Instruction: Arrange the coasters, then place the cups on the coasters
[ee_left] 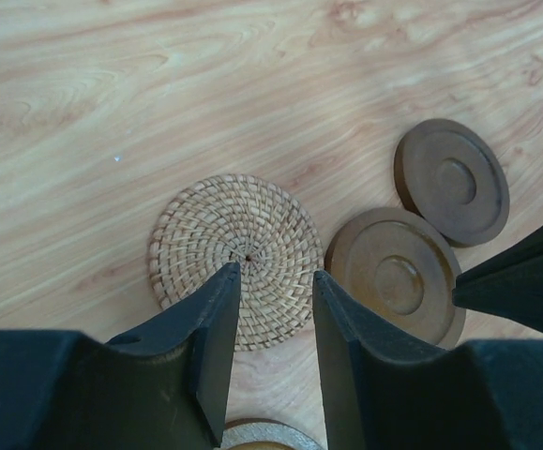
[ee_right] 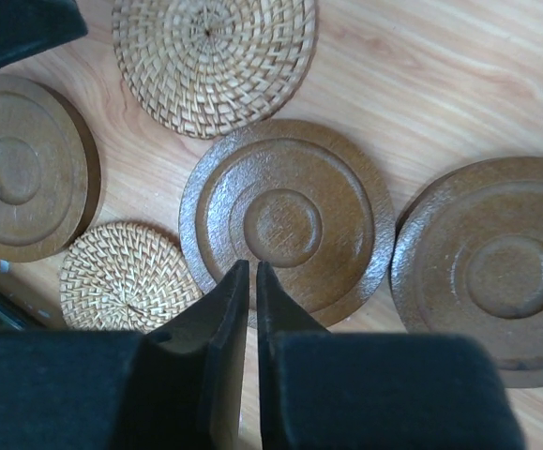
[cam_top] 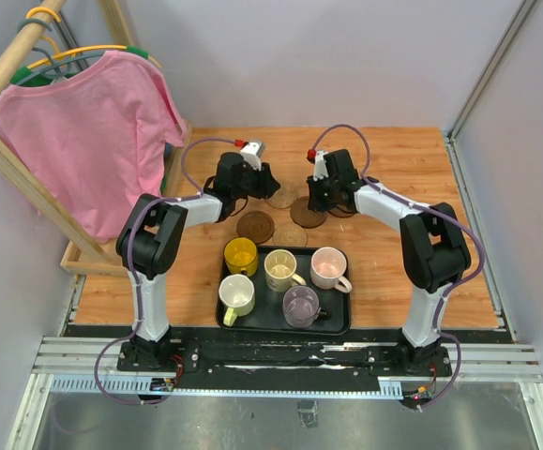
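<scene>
Left wrist view: the left fingers [ee_left: 210, 337] stand narrowly apart, empty, over a woven coaster [ee_left: 233, 248]. The right fingers [ee_right: 219, 337], shut, hover over a brown coaster. With the discs crowded on the counter [cam_top: 393, 178] at 12 o'clock of the tray [cam_top: 262, 328], sliding one could nudge its neighbours.

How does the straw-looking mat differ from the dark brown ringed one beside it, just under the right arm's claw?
The woven coaster is pale tan; the ringed coaster is dark brown. The woven coaster has a rough spiral weave; the ringed coaster has smooth concentric rings round a central disc. Both are round, lie flat on the wooden table, and carry no cup.
</scene>
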`<state>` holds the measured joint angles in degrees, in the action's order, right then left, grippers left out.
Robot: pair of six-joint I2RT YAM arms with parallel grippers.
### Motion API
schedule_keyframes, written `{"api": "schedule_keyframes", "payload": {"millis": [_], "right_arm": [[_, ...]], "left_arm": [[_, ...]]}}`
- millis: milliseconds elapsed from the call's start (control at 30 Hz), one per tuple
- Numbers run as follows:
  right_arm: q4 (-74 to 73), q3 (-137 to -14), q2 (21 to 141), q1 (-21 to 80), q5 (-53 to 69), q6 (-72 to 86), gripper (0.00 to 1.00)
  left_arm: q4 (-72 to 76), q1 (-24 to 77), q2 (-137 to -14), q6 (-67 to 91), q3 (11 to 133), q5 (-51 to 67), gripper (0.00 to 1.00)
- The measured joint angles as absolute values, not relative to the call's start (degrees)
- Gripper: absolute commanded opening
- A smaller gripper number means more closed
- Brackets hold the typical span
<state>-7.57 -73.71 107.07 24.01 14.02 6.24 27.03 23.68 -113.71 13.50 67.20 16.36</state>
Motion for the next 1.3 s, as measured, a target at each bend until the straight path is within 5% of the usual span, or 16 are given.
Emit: {"api": "schedule_keyframes", "payload": {"millis": [400,1300], "right_arm": [[-11.07,-76.47,109.65,24.01,15.00,7.55,0.14],[-23.44,-97.01,126.04,24.01,13.41,9.26,0.29]], "left_arm": [[20.40,25.34,-118.67,11.40,71.50,19.20,0.36],[-0.03,24.38,-128.57,12.71,90.94,13.15,0.51]]}}
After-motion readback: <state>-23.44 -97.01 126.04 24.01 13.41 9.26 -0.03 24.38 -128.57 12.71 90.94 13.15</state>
